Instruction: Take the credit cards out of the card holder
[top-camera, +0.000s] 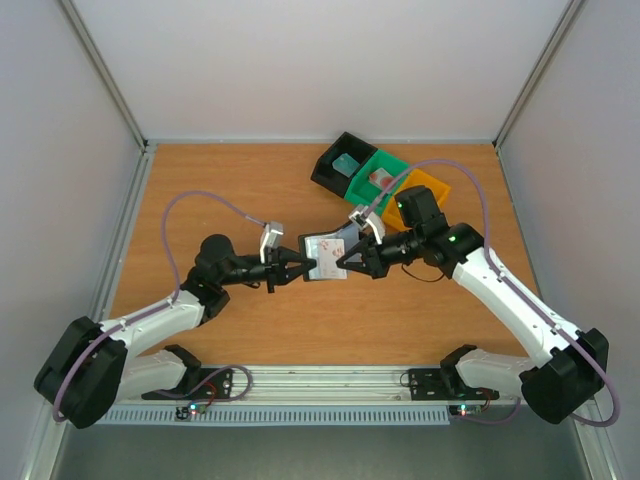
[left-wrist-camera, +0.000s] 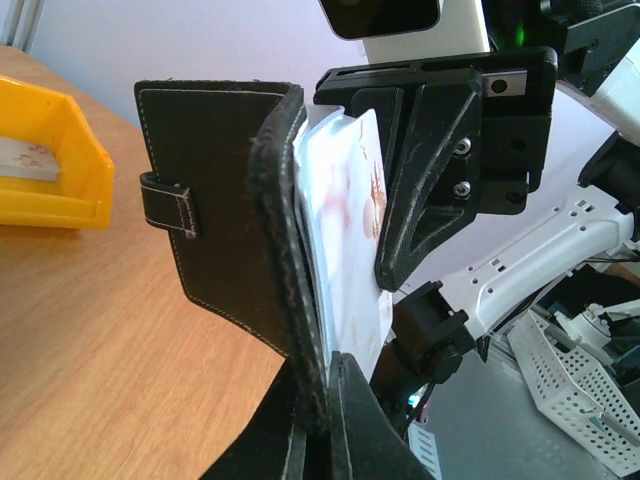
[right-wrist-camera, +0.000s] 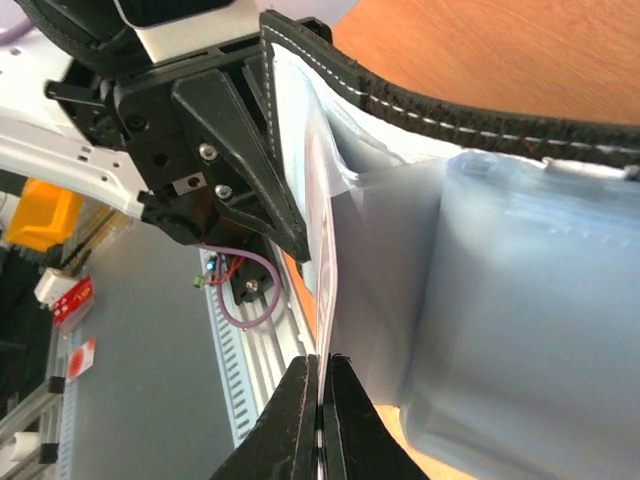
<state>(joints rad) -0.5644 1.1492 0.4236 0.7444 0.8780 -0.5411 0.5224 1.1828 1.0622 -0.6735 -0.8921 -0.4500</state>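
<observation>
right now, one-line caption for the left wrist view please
left gripper clamps the open card holder while the right gripper pinches the whitish card inside it

The card holder is shown in matt, grained black leather-like material with pale stitching, its inner pockets in smooth translucent plastic. The whitish card is seen as glossy plastic, the table as smooth wood grain, the yellow tray as shiny moulded plastic.

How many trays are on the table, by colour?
black tray: 1
green tray: 1
orange tray: 1
Total: 3
</observation>
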